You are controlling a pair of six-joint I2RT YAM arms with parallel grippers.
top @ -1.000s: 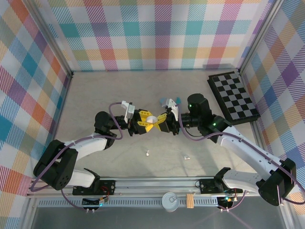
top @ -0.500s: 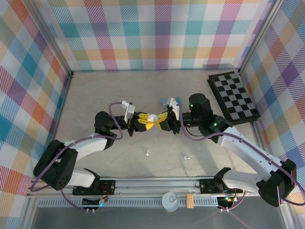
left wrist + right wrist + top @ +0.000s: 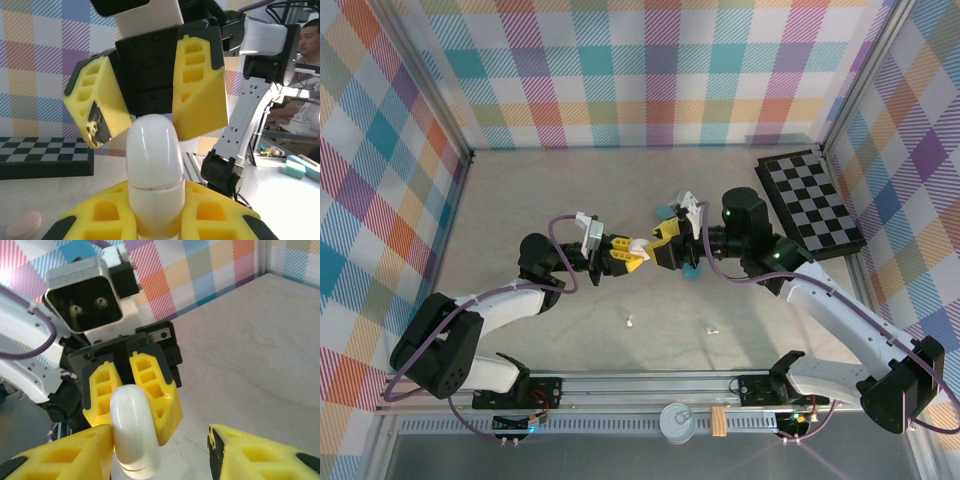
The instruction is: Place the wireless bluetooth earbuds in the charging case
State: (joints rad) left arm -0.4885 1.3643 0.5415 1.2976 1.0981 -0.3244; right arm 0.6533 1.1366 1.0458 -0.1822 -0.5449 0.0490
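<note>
A closed white oval charging case (image 3: 152, 170) is held above the table, and my left gripper (image 3: 155, 222) is shut on its lower half. My right gripper (image 3: 160, 455) faces it and is open. One of its fingers (image 3: 65, 455) rests against the case (image 3: 132, 430) while the other stands well apart. From above, the case (image 3: 638, 243) hangs between both grippers at mid-table. Two tiny white earbuds lie on the table nearer the arm bases, one (image 3: 631, 322) to the left and one (image 3: 711, 330) to the right.
A black-and-white checkerboard (image 3: 810, 200) lies at the back right. Small teal items sit behind (image 3: 670, 211) and under (image 3: 692, 269) the right wrist. A pink oval case (image 3: 22, 224) lies on the table. Plaid walls enclose three sides.
My left gripper closed on the white case. My right gripper has opened, let go of it, and shifted slightly toward the back.
</note>
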